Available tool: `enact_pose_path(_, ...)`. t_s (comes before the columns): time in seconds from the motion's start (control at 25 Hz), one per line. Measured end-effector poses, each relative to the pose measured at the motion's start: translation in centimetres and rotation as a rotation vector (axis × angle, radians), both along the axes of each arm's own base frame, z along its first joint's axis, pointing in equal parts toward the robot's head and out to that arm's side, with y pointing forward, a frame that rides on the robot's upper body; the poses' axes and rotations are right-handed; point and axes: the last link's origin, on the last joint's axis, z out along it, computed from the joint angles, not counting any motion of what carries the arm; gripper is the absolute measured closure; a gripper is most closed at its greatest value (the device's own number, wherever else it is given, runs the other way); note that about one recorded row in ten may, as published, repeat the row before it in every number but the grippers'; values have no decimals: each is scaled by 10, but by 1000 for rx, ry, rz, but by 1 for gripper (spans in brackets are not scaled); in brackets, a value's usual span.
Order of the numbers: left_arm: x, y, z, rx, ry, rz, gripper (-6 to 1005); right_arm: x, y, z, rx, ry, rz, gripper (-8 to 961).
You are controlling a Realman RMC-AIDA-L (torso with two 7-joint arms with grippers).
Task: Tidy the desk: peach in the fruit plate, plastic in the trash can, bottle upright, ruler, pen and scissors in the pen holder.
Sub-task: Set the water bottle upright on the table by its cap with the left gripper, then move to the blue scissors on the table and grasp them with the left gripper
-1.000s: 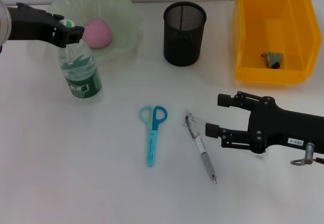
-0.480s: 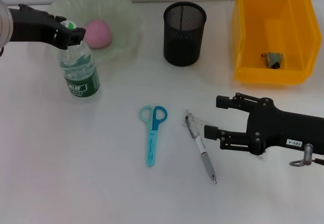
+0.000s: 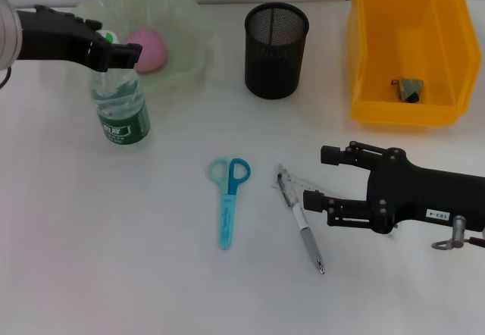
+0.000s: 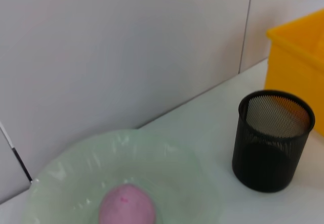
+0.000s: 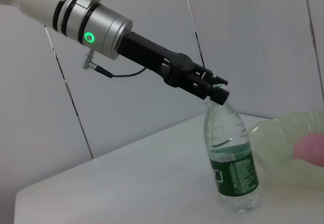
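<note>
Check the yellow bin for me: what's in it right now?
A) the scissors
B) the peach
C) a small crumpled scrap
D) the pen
C: only a small crumpled scrap lies in the yellow bin; the scissors and pen are on the desk, the peach in the plate.

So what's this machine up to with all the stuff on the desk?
It is tidying the desk. The left gripper is at the cap of the bottle, which stands upright beside the fruit plate holding the peach. The right gripper hovers low, jaws open, next to the pen and ruler. The scissors lie on the table, and the pen holder is empty. Plastic is in the trash can.
</note>
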Motion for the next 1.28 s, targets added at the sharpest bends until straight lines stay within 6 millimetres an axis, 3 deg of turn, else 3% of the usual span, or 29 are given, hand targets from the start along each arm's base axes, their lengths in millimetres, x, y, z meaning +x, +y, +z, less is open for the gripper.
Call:
enact_pose_path(0.04, 0, 0, 1, 1, -3, -4, 477, 0, 0, 0, 0, 0, -1, 128)
enact_pose_path(0.16, 2, 2, 6, 8, -13, -26, 241, 0, 0, 0, -1, 1, -2, 128)
enact_pose_path(0.4, 4, 3, 15, 26, -27, -36, 210, 1, 0, 0, -10, -2, -11, 128)
enact_pose_path(0.52, 12, -2, 31, 41, -84, -88, 195, 1, 0, 0, -14, -11, -12, 128)
enact_pose_path(0.8, 22, -45, 36, -31, -286, -451, 190, -2, 3, 6, -4, -6, -20, 127)
enact_pose_path(0.88, 9, -61, 29, -53, -353, -576, 189, -5, 5, 11, -1, 2, -32, 127)
enact_pose_path(0.92, 9, -61, 29, -53, -353, -576, 189, -5, 5, 11, -1, 2, -32, 127)
enact_pose_path(1.08, -28, -77, 7, -122, -491, -678, 189, -12, 11, 22, -5, -17, -48, 127)
enact_pose_path(1.12, -28, -77, 7, -122, -491, -678, 189, -13, 12, 24, -9, -28, -53, 127)
enact_pose_path(1.16, -53, -87, -11, -149, -566, -740, 189, -14, 13, 25, -17, -37, -62, 127)
enact_pose_path(1.28, -72, -98, -25, -155, -604, -807, 189, -17, 15, 28, -33, -51, -82, 127)
